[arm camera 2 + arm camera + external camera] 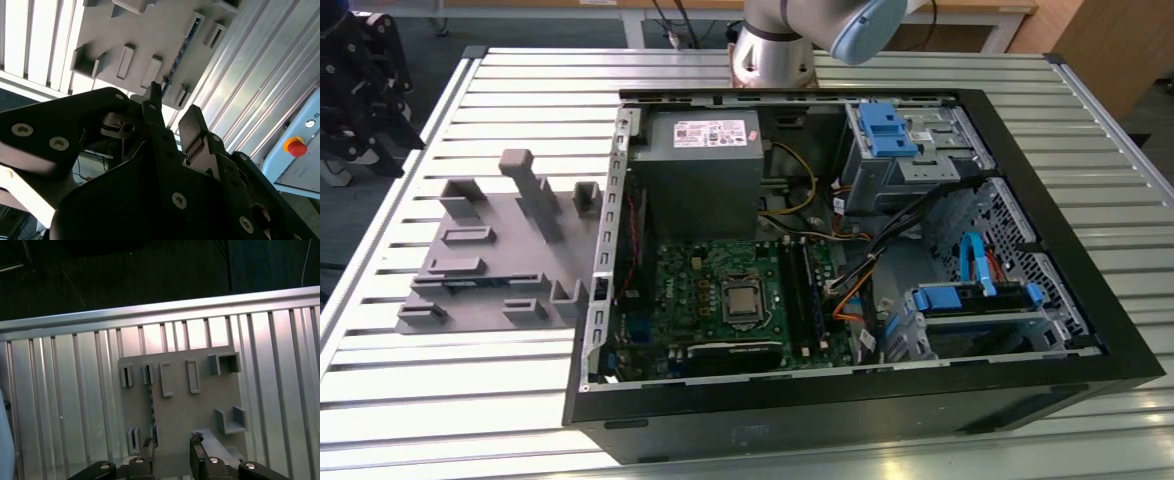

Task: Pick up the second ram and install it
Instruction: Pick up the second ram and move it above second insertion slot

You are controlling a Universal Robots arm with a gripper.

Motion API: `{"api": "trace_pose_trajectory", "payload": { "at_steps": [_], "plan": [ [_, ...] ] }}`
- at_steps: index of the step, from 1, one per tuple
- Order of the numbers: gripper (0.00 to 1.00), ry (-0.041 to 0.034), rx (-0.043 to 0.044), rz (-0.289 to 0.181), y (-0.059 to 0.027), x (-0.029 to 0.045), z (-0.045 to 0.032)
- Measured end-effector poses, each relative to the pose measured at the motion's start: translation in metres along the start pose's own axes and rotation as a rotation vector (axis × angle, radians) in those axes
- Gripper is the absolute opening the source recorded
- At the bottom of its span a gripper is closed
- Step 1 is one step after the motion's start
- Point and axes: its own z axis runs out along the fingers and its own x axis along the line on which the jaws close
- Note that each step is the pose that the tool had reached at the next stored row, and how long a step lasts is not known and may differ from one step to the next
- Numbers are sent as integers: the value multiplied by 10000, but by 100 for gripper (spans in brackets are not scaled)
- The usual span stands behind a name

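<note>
**Open fingers poised high over the racked second ram**

The fingers (196,452) stand apart with nothing between them, well above the gray fixture (200,405) on the slatted bench (60,405). The second ram (151,405) stands on edge in that fixture, its ends seated in a pair of slots, beyond and below the fingertips. Its long axis runs straight away from the fingers, crosswise to the line joining the two tips, so its flat faces look toward the finger pads. It is not under the middle of the gap: it lines up with one finger, the other well to its side. A matching pair of slots just beside it, away from the gap, looks empty.

The second wrist view gives the fingers (192,125) from close behind, gap plainly open, and the ram (179,52) as a thin dark line ahead of the tips. The exterior view adds the open computer case (1067,330) and its motherboard (720,290), just beside the fixture (494,250) on the bench.
</note>
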Motion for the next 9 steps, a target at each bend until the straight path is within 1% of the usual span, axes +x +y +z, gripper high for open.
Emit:
{"api": "trace_pose_trajectory", "payload": {
  "at_steps": [9],
  "plan": [
    [42, 0, 0, -2, -1, 2, 88]
  ]
}}
